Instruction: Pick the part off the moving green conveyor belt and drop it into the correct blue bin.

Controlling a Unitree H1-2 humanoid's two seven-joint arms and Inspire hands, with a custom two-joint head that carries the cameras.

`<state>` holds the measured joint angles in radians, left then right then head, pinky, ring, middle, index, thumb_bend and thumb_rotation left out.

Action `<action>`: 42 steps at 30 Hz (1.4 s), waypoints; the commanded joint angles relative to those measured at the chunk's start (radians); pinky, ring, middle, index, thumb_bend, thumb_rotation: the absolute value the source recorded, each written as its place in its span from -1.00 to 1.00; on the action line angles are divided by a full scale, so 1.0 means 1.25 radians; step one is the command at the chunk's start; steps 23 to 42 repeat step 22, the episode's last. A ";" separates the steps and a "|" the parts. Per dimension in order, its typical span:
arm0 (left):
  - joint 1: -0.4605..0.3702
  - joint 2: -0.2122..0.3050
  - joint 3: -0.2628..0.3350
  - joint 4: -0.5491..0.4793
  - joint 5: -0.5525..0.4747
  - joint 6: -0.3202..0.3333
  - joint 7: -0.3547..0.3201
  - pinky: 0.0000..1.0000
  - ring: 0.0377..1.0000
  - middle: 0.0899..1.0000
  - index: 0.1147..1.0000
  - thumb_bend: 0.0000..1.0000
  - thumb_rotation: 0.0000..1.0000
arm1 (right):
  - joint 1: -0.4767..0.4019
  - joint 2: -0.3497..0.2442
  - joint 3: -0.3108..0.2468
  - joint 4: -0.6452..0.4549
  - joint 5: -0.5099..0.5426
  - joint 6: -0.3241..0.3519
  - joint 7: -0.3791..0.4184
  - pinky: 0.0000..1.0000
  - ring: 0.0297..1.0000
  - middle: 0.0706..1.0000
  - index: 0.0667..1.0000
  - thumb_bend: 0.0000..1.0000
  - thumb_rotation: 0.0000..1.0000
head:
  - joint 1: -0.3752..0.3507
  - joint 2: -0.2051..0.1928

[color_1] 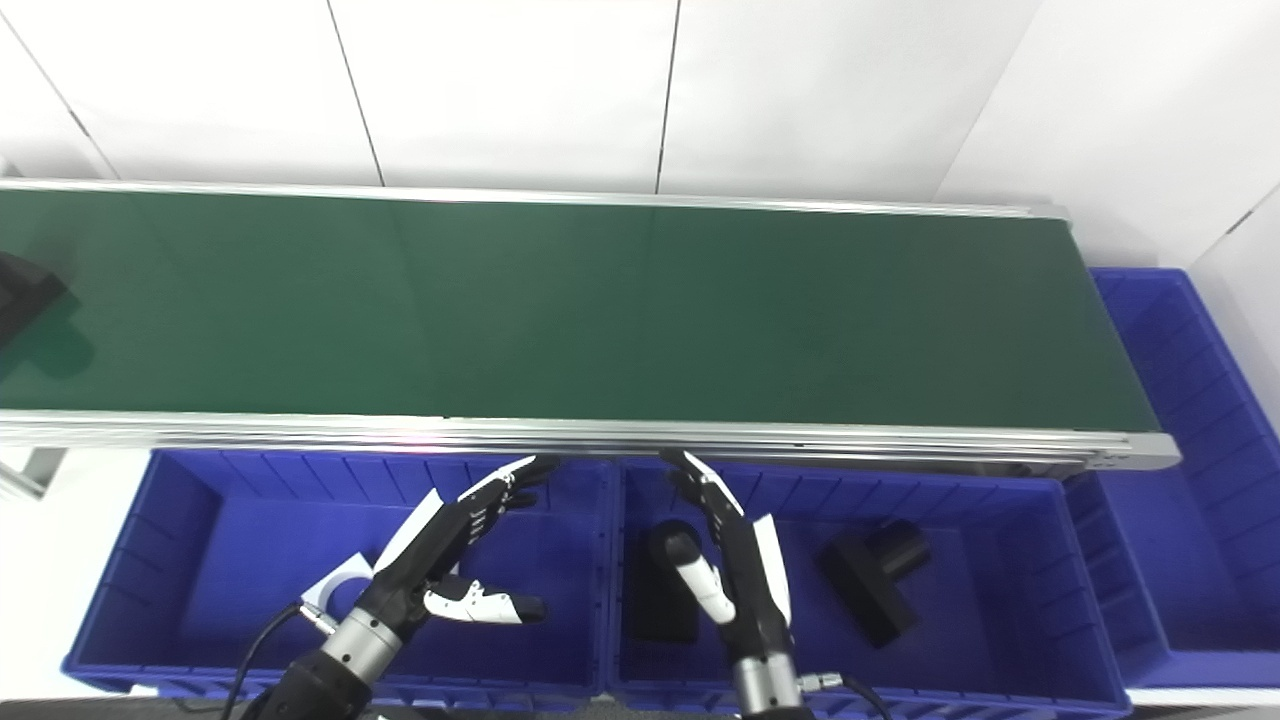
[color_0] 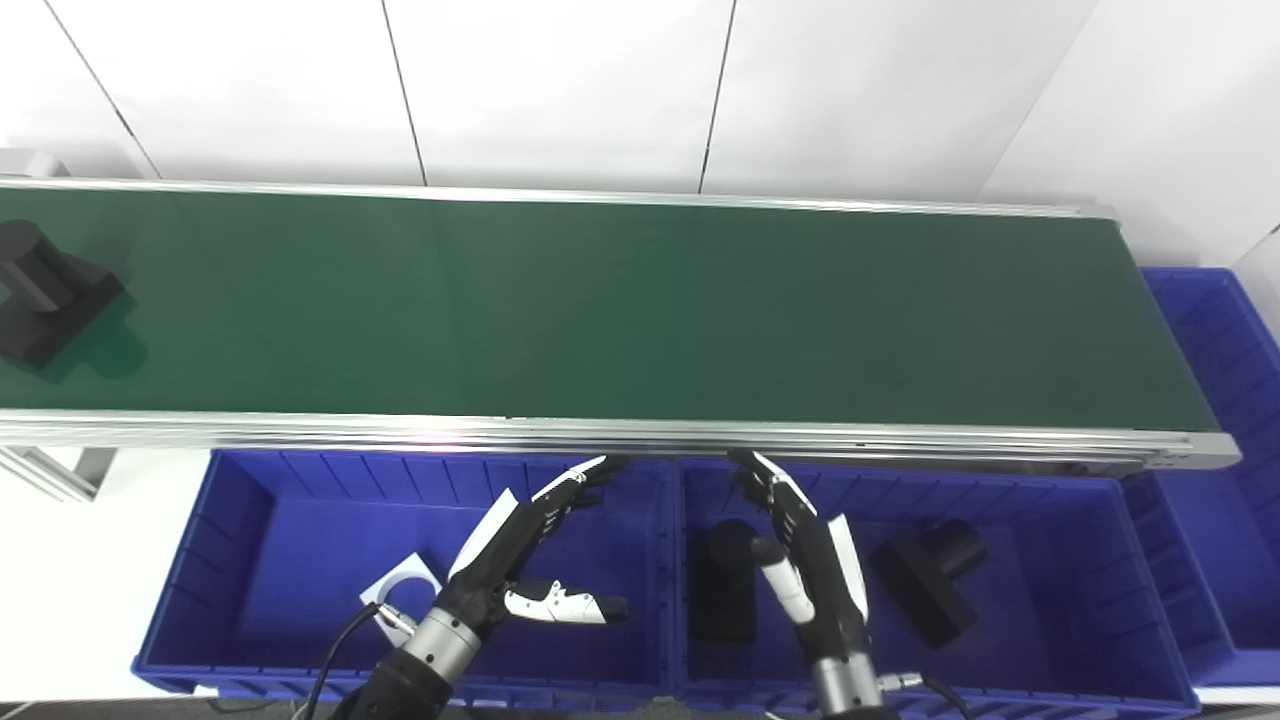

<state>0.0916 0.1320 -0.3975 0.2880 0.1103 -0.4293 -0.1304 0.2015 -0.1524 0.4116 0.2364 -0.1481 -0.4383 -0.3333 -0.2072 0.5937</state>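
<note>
A black part (color_0: 45,290), a block with a cylinder on top, lies on the green conveyor belt (color_0: 600,310) at its far left end. My left hand (color_0: 530,545) is open and empty, hovering over the left blue bin (color_0: 250,560). My right hand (color_0: 805,545) is open and empty over the middle blue bin (color_0: 1080,600). Both hands sit just below the belt's near rail, far from the part on the belt.
The left bin holds a white flat part with a round hole (color_0: 402,590). The middle bin holds two black parts (color_0: 725,585) (color_0: 930,575). A third blue bin (color_0: 1220,420) stands past the belt's right end. A white wall is behind.
</note>
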 commanded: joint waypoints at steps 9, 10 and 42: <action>0.005 -0.011 -0.012 -0.046 0.008 -0.032 0.046 0.74 0.80 0.82 0.69 0.74 -0.07 | 0.000 -0.001 0.001 -0.024 0.033 -0.025 -0.023 0.73 0.72 0.72 0.68 0.66 0.99 | 0.028 -0.015; 0.005 -0.011 -0.014 -0.047 0.010 -0.032 0.050 0.73 0.80 0.82 0.69 0.75 -0.06 | 0.001 0.000 -0.002 -0.022 0.036 -0.025 -0.022 0.70 0.70 0.71 0.68 0.63 0.99 | 0.031 -0.015; 0.010 -0.009 -0.027 -0.046 0.013 -0.032 0.070 0.70 0.78 0.80 0.65 0.77 -0.04 | 0.003 0.011 -0.010 -0.005 0.050 -0.025 -0.004 0.67 0.69 0.72 0.66 0.62 0.97 | 0.030 -0.041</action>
